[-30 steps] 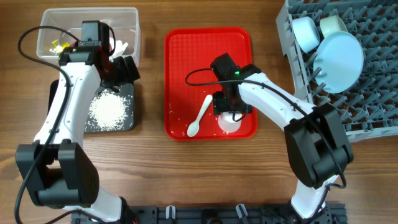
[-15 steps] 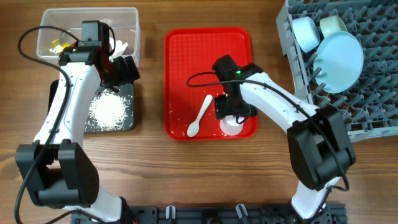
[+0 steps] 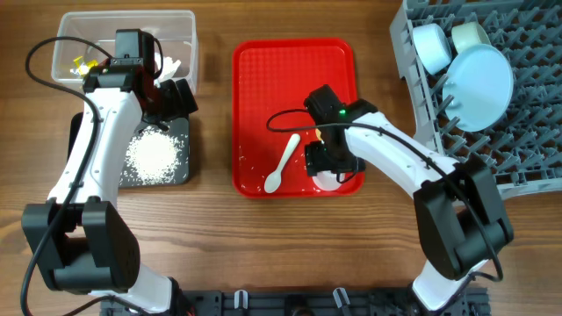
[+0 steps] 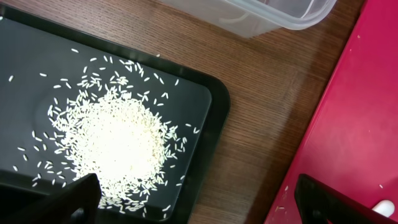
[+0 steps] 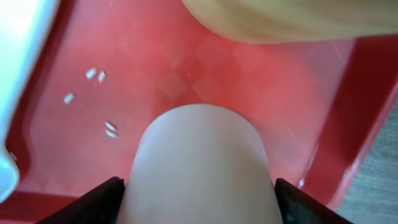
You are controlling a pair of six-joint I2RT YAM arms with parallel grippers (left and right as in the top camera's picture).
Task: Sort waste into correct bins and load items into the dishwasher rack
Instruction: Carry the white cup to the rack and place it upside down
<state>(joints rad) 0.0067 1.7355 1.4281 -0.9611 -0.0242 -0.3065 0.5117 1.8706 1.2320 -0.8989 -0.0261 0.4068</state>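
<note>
Overhead: right end effector [image 3: 327, 162] straddles the white cup [image 3: 327, 178], spread; spoon [image 3: 283, 164] lies diagonally.

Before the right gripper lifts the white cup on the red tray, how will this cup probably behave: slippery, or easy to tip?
The white cup looks smooth and rounded, so it may slip between the fingers of the right gripper. It seems small and plain, so it is probably light and stiff. It sits near the rim of the red tray, so a push might tip it there.
</note>
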